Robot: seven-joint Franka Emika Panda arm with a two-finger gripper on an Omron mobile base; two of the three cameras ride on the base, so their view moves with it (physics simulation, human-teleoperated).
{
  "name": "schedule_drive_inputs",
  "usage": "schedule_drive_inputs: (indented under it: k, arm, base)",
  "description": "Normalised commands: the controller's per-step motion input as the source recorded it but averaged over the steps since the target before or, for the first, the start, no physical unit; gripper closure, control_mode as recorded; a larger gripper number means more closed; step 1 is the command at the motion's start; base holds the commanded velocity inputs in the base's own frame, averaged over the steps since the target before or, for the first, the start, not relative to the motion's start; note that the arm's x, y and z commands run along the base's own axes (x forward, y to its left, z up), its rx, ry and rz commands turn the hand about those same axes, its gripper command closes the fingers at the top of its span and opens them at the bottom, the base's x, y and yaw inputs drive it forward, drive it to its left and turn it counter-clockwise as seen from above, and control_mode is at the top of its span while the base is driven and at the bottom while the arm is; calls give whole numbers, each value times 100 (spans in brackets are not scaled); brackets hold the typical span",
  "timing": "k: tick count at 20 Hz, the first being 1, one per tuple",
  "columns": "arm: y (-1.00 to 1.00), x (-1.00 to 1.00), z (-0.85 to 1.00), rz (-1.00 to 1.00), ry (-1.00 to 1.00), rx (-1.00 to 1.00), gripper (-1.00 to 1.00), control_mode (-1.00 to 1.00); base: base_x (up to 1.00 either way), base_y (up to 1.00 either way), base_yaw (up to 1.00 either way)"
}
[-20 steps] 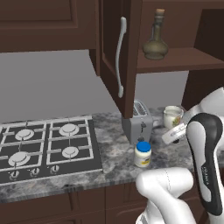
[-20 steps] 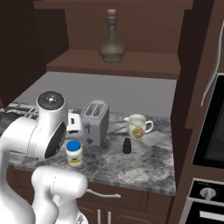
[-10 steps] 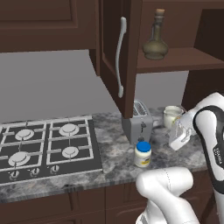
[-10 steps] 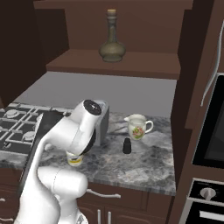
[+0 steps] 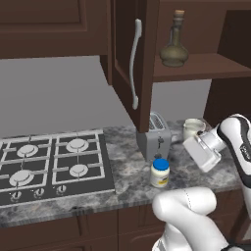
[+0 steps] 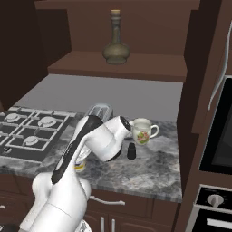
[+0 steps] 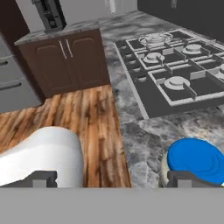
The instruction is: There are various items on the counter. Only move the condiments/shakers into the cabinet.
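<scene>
The olive-brown bottle (image 5: 174,48) (image 6: 115,47) stands upright on the shelf of the open cabinet (image 5: 196,66), whose door (image 5: 128,59) swings out to the left. On the counter (image 5: 128,172), the blue-lidded jar (image 5: 160,171) sits in front of the toaster. In the hand view the jar's blue lid (image 7: 199,159) lies just beside the right fingertip (image 7: 183,178). My gripper (image 7: 113,179) (image 5: 200,152) hovers to the right of the jar, open, with nothing between its fingers. The tiny black shaker (image 6: 132,151) stands in front of the mug.
The silver toaster (image 5: 157,137) stands under the open door, and the cream mug (image 6: 142,131) sits to its right. A black gas hob (image 5: 49,164) covers the counter's left part. An oven column (image 6: 217,136) rises at the far right. My arm (image 6: 102,138) hides much of the toaster.
My arm's elbow has swung to the right across the toaster in the right base view, and the hand has turned near the jar. The jar, shaker, mug and bottle stay put.
</scene>
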Motion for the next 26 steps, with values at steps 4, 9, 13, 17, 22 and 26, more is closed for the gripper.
schedule_drive_inputs:
  k: [4,9,13,17,22,26]
  arm:
    - [-18,36,-19,14,-19,23,-100,-100]
    - [0,43,-23,3,-8,5,-100,-100]
    - [1,45,-27,0,0,-3,-100,-100]
    - [3,47,-33,0,0,-3,-100,-100]
    - [9,39,-30,0,0,0,-100,-100]
    - [8,24,-31,0,0,0,-100,-100]
  base:
    - [0,0,0]
    - [0,0,0]
    - [0,0,0]
    - [0,0,0]
    - [0,0,0]
    - [0,0,0]
